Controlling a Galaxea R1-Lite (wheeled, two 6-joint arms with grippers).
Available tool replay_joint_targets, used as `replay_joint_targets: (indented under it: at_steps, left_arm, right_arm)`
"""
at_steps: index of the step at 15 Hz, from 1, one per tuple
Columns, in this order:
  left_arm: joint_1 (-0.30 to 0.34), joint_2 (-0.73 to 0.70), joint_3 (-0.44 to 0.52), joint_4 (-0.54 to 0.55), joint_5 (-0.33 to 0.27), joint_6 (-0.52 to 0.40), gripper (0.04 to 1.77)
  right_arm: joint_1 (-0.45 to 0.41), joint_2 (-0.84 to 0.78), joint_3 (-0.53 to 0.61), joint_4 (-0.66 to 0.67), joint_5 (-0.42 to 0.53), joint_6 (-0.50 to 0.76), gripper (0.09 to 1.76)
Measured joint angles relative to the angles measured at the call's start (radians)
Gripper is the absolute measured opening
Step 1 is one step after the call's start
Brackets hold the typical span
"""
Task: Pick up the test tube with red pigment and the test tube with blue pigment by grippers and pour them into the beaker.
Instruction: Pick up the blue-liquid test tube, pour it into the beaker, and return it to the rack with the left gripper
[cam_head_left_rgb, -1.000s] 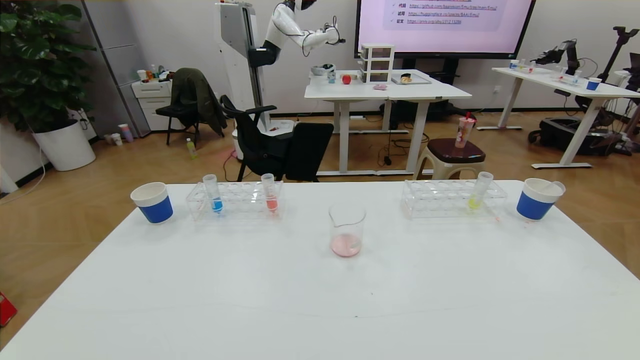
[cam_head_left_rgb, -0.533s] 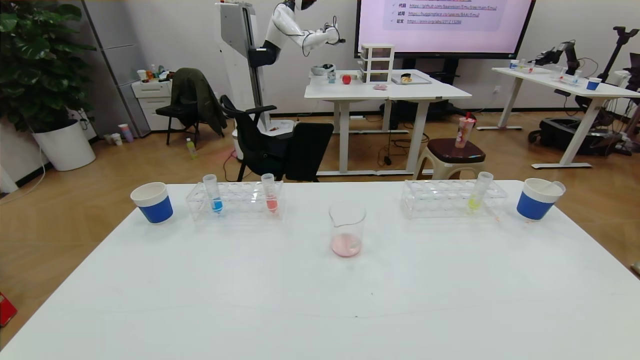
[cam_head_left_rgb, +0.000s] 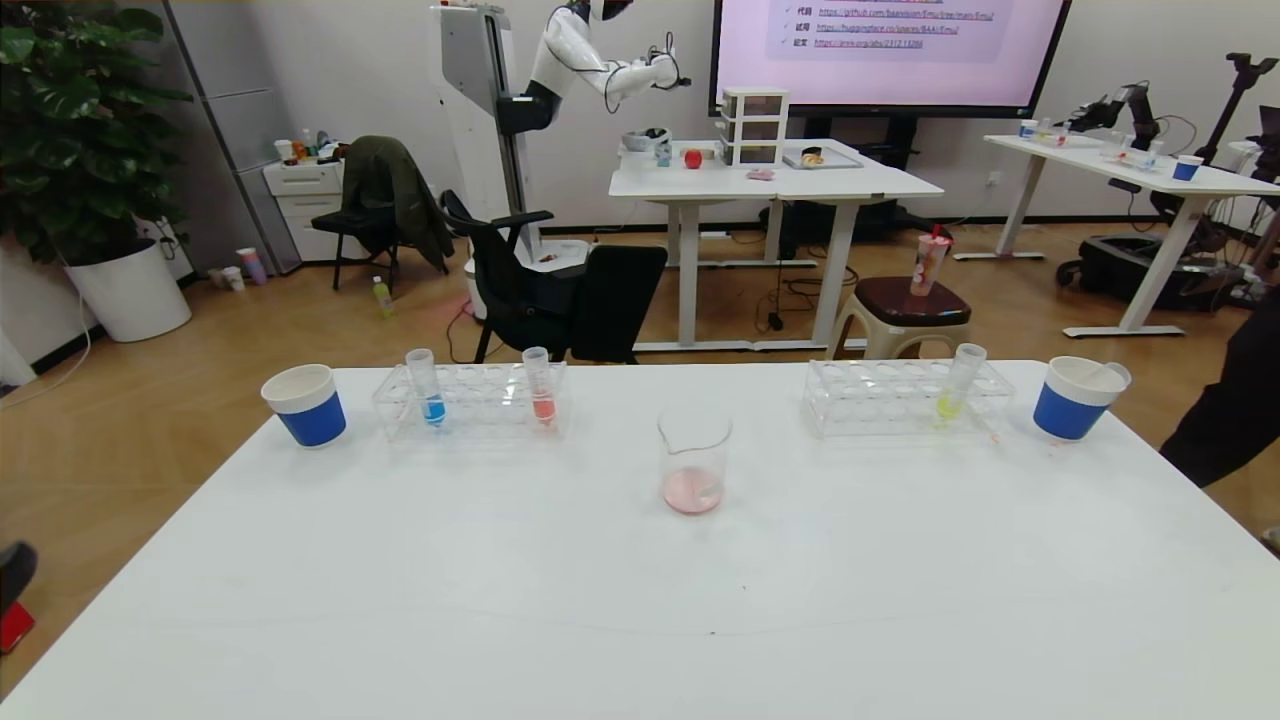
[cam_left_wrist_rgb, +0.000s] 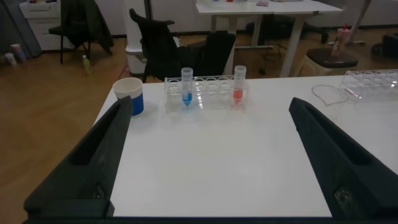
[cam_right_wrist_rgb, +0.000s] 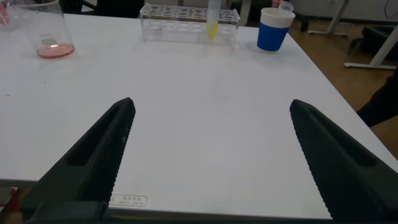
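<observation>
both grippers spread wide, holding nothing: left gripper (cam_left_wrist_rgb: 205, 155), right gripper (cam_right_wrist_rgb: 208, 155). slim clear blue-liquid tube (cam_head_left_rgb: 427, 386) and red-liquid tube (cam_head_left_rgb: 539, 384) upright in left clear rack (cam_head_left_rgb: 480, 398); clear glass beaker (cam_head_left_rgb: 693, 460) mid-table.

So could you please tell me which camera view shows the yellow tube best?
The right wrist view: the yellow tube stands close in its rack, with nothing in front of it. The head view shows it farther off, leaning in the rack. The left wrist view shows only that rack's end, not the tube.
</observation>
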Motion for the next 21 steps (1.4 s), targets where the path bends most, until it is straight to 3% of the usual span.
replay_joint_targets:
  at_steps: [6,15,17,21]
  left_arm:
    - [0.011,0.599,-0.098,-0.454,0.003,-0.001,1.75]
    - [0.04,1.391,-0.14,-1.194,0.05,-0.007,1.75]
    - [0.043,1.511,-0.153,-1.289,0.056,-0.013,1.75]
    - [0.047,1.646,-0.223,-1.316,0.054,-0.049,1.75]
  right_arm:
    - [0.0,0.0,0.0,0.0,0.0,0.0,1.74]
    - [0.0,0.0,0.0,0.0,0.0,0.0,1.74]
    - [0.0,0.0,0.0,0.0,0.0,0.0,1.74]
    - [0.0,0.0,0.0,0.0,0.0,0.0,1.74]
